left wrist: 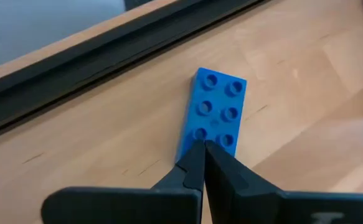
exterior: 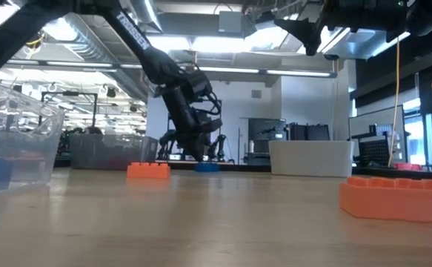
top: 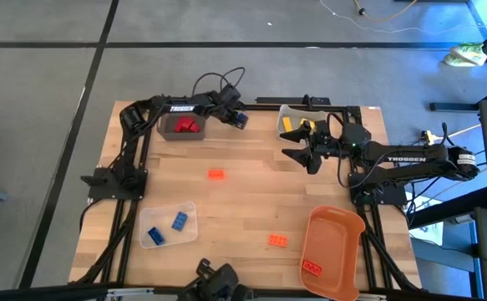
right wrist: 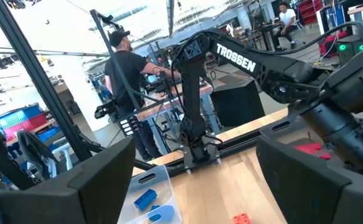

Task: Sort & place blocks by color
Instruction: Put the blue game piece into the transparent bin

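A blue brick (left wrist: 215, 109) lies flat, studs up, on the table close to its far edge (top: 240, 119). My left gripper (left wrist: 203, 149) is shut, and its tips sit at the brick's end nearest the arm. My right gripper (top: 293, 144) hangs open above the table's far right, with nothing between its fingers (right wrist: 193, 186). Two orange bricks rest flat on the wood, one mid-table (top: 216, 175) and one toward the near right (top: 278, 240). My left gripper's shut fingertips (left wrist: 193, 163) meet the blue brick at its short end nearest the arm (left wrist: 213, 140), on the studded top. They come slanting down from the table's left. The brick lies flat on the table. Whether the tips press or only rest on it does not show.
A dark bin (top: 182, 127) with red bricks stands at the far left. A white bin (top: 293, 117) with yellow pieces is at the far right. At the near left a clear bin (top: 168, 224) holds blue bricks. An orange bin (top: 331, 247) stands at the near right.
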Controlling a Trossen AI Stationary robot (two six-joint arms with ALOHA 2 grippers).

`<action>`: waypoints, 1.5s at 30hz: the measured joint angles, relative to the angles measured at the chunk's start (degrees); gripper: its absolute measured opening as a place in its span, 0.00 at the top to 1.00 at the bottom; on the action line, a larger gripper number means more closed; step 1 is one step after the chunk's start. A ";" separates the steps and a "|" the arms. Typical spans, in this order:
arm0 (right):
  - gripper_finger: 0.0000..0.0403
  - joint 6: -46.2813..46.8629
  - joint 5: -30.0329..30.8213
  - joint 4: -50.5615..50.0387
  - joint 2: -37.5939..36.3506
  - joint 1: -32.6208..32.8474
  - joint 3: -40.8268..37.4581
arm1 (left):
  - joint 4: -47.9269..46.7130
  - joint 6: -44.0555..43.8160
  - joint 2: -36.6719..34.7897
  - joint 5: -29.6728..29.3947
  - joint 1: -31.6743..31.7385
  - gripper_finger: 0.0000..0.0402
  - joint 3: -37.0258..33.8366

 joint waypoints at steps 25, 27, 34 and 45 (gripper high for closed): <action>0.17 0.22 0.04 0.07 0.01 0.01 0.00 | -34.97 14.92 -5.09 6.64 -11.82 1.00 -0.18; 0.17 0.24 0.04 0.07 0.02 0.02 0.00 | -37.60 15.03 -5.12 5.20 -14.22 1.00 -0.19; 0.17 0.14 0.04 0.07 0.02 0.01 0.00 | -39.33 15.04 -5.93 1.58 -21.31 1.00 -0.24; 0.17 0.00 0.04 -0.26 0.02 0.01 0.00 | -37.21 12.87 -15.27 -4.91 -19.78 1.00 -0.15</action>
